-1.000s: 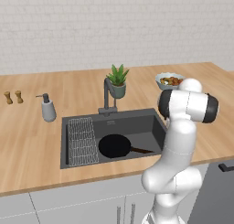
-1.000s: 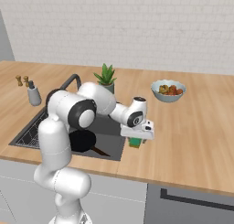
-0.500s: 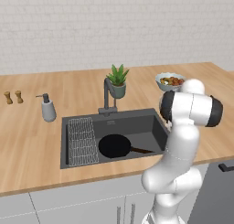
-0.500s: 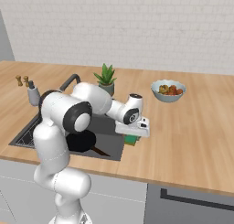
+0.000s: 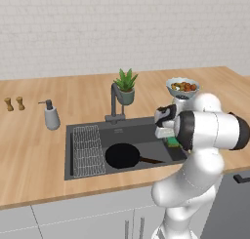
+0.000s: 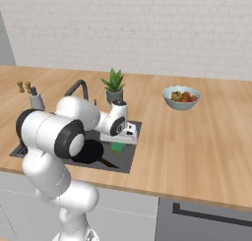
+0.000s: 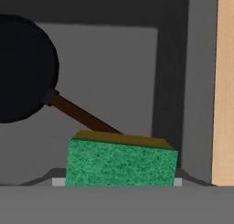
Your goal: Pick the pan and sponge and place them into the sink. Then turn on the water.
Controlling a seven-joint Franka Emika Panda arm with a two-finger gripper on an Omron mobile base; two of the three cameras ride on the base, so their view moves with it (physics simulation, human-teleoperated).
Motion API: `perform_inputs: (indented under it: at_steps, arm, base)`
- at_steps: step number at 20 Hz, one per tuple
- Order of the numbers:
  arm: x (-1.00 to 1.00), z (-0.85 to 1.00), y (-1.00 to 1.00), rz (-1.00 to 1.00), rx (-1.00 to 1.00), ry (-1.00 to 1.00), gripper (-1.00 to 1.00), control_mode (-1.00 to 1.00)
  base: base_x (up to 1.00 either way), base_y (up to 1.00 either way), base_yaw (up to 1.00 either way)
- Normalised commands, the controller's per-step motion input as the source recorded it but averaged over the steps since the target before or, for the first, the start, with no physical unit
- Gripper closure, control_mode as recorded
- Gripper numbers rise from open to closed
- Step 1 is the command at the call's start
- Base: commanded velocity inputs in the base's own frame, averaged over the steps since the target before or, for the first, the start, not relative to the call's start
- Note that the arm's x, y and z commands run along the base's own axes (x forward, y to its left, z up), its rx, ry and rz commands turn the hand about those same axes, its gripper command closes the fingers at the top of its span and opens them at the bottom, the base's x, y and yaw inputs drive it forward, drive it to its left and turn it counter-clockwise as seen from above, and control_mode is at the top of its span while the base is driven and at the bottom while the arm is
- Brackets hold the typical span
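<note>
Green, yellow-edged sponge now over sink

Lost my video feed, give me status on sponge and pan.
Gripper shut on sponge, hanging over sink, right side. Pan already in basin. Pan handle lies under the sponge.

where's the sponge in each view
Left base view: the sponge is right of centre, a green bit under the gripper at the sink's right end.
Right base view: left of centre, below the gripper.
Hand view: bottom centre, between the fingers.
Shared landmark: the black pan, its handle pointing toward the sponge.
</note>
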Motion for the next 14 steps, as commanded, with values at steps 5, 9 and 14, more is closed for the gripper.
perform_inputs:
  at_steps: [5, 9, 14]
  arm:
    - [0.13, -0.05, 0.94, 0.03, 0.02, 0.14, 1.0, -1.0]
    - [0.46, -0.64, 0.68, 0.0, 0.0, 0.09, 1.0, -1.0]
    - [0.63, -0.67, 0.2, -0.01, 0.0, 0.0, 1.0, -1.0]
  base:
    - [0.0, 0.0, 0.0]
    - [0.0, 0.0, 0.0]
    - [0.0, 0.0, 0.0]
